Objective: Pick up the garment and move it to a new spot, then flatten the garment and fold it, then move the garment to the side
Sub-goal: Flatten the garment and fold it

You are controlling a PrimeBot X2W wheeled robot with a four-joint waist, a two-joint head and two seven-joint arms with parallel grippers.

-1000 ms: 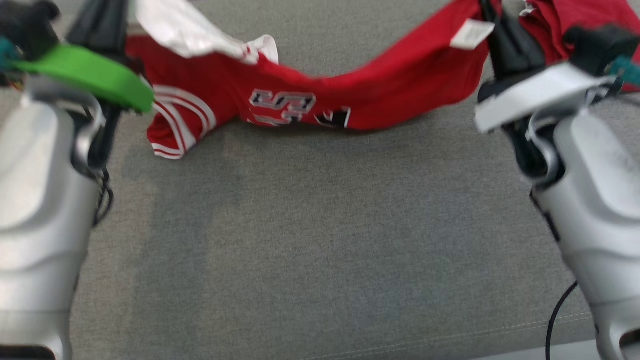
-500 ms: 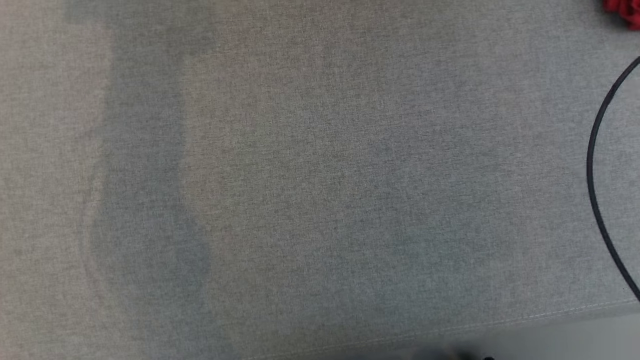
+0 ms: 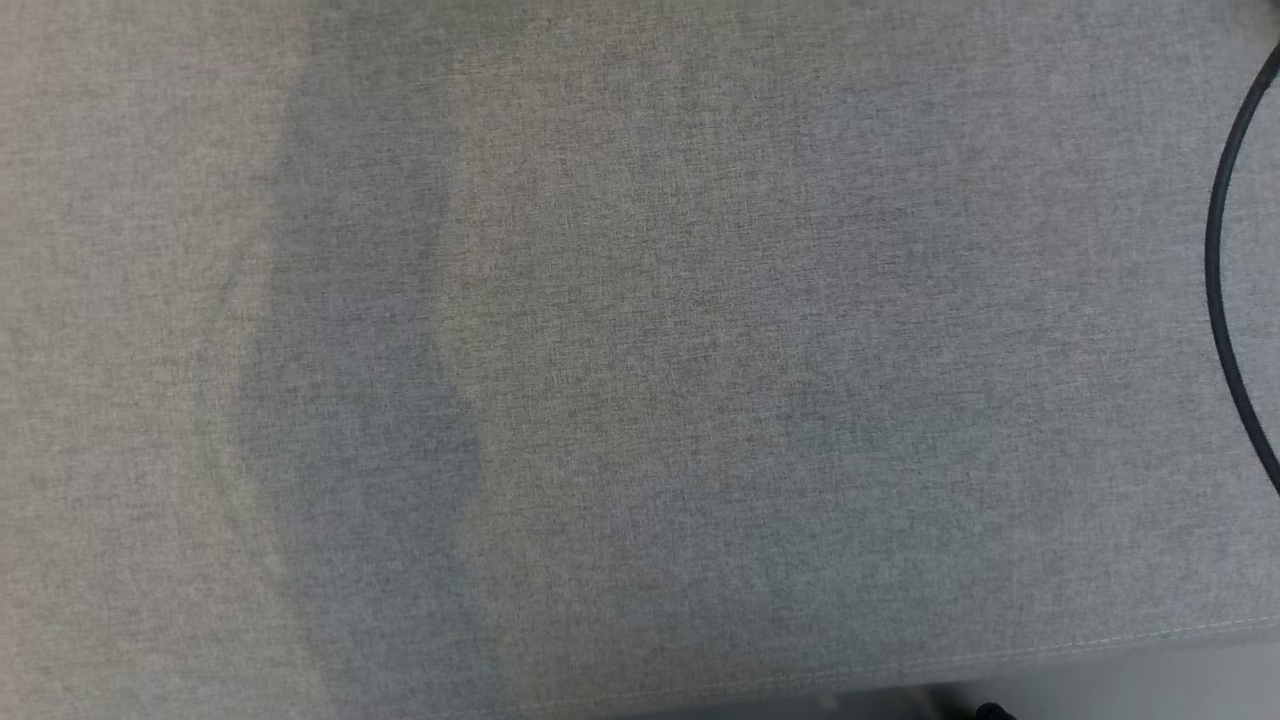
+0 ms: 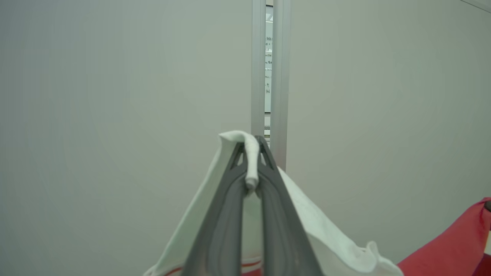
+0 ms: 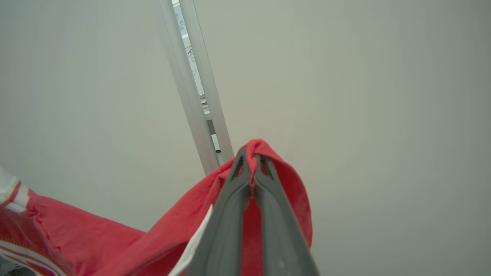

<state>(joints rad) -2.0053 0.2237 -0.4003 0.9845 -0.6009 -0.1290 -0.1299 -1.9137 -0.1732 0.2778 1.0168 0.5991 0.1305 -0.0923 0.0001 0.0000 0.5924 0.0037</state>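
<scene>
The garment is a red jersey with white panels and striped trim. In the left wrist view my left gripper [image 4: 252, 153] is shut on a white fold of the garment [image 4: 326, 237], which drapes down both sides of the fingers, with red cloth at the lower right. In the right wrist view my right gripper [image 5: 251, 161] is shut on a red fold of the garment [image 5: 168, 234], which hangs away to the lower left toward a white striped edge. Both grippers point at a pale wall, held up in the air.
The head view looks down on a grey fabric surface [image 3: 640, 360] with its front seam along the bottom. A black cable [image 3: 1218, 290] curves down the right edge. A pale wall panel with a metal post [image 4: 270, 76] faces both wrists.
Both arms and the red garment, in the head view a second ago, have gone out of its top. The head view itself has shifted, and the last red scrap at its upper right is gone.
</scene>
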